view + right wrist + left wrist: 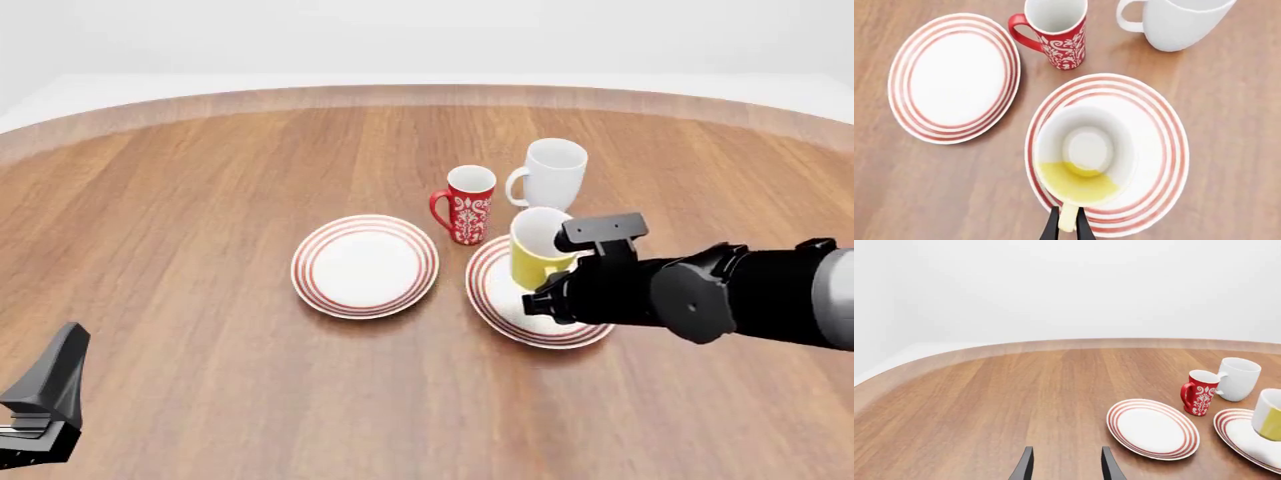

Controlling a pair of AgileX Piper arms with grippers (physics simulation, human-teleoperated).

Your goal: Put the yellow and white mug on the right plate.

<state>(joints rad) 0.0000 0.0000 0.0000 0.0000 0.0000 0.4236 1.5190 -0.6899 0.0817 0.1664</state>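
The yellow mug [1084, 160] sat upside down over the right plate [1167, 145], mouth down, its handle pointing back toward your right gripper [1067, 227], whose jaws were pinched on that handle. Whether the rim was touching the plate or just above it, you could not tell: the wrist view looked straight down, and in the front view your right arm covered the mug's lower side and part of the plate. The red mug [1057, 32] and white mug [1177, 22] stood just beyond the plate; the left plate [954, 77] lay beside it. Your left gripper [1066, 465] was well apart, jaws spread, holding nothing.
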